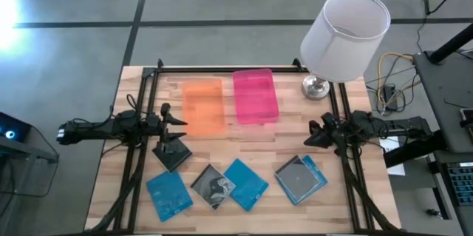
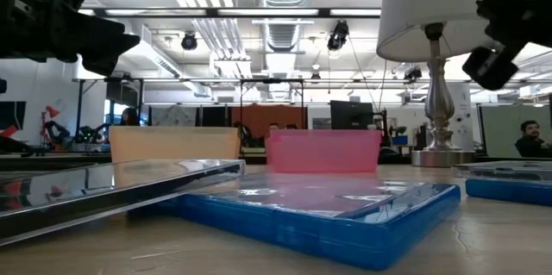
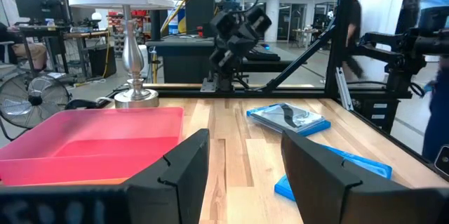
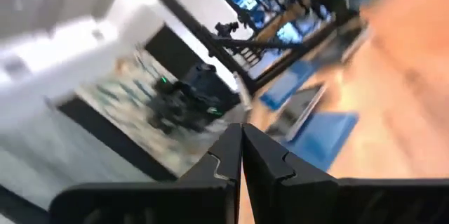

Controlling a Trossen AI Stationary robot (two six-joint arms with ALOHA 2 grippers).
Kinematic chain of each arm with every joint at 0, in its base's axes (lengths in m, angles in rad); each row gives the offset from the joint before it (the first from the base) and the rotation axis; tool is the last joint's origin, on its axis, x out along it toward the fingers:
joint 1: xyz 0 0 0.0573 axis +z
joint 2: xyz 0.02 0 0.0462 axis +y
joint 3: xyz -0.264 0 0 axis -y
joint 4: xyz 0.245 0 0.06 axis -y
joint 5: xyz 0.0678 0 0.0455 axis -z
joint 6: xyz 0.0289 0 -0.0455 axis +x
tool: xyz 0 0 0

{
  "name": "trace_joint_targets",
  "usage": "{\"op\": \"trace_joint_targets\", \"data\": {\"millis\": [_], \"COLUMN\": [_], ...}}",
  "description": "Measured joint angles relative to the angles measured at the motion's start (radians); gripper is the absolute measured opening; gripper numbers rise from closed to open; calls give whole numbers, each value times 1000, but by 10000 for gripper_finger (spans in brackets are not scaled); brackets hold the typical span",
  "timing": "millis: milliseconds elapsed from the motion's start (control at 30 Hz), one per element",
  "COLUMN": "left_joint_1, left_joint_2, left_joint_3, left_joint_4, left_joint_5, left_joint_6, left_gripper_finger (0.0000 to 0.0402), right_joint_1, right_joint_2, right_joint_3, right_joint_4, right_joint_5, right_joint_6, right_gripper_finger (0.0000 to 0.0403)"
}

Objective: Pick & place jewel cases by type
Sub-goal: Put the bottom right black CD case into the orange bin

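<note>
Several jewel cases lie flat along the near half of the table: a black one [image 1: 172, 154], a blue one [image 1: 169, 194], one with a grey insert [image 1: 213, 186] beside another blue one [image 1: 246, 184], and a clear one stacked on a blue one [image 1: 301, 177]. In the low view the grey-insert case [image 2: 112, 184] lies tilted, with one edge up on the blue case [image 2: 345, 210]. My left gripper [image 1: 174, 121] hovers open above the black case, near the orange tray; its fingers stand apart in the left wrist view [image 3: 245, 140]. My right gripper [image 1: 314, 134] hovers shut at the table's right, beyond the stacked pair [image 4: 242, 129].
An orange tray [image 1: 202, 106] and a pink tray [image 1: 256, 95] stand side by side at the table's far middle. A lamp with a white shade [image 1: 344, 36] stands on the far right corner. Bare wood lies between the trays and the row of cases.
</note>
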Motion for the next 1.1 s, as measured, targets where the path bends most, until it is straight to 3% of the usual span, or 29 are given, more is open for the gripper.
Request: {"op": "trace_joint_targets", "data": {"millis": [400,567,767,933,1000,1100], "left_joint_1": [0,1,3,3,2,1], "left_joint_2": [0,0,0,0,7,10], "left_joint_3": [0,0,0,1,1,1], "left_joint_4": [0,0,27,33,69,233], "left_joint_5": [0,-13,-223,-250,-231,-169], "left_joint_6": [0,42,180,151,5,-586], "left_gripper_finger": [162,162,162,162,162,162], "right_joint_1": [1,1,22,23,23,23], "right_joint_2": [10,47,130,204,246,312], "right_joint_3": [0,1,0,0,0,0], "right_joint_4": [45,123,175,342,434,515], "right_joint_5": [367,423,425,391,362,345], "right_joint_6": [333,481,551,572,556,554], "right_gripper_finger": [9,9,9,9,9,9]}}
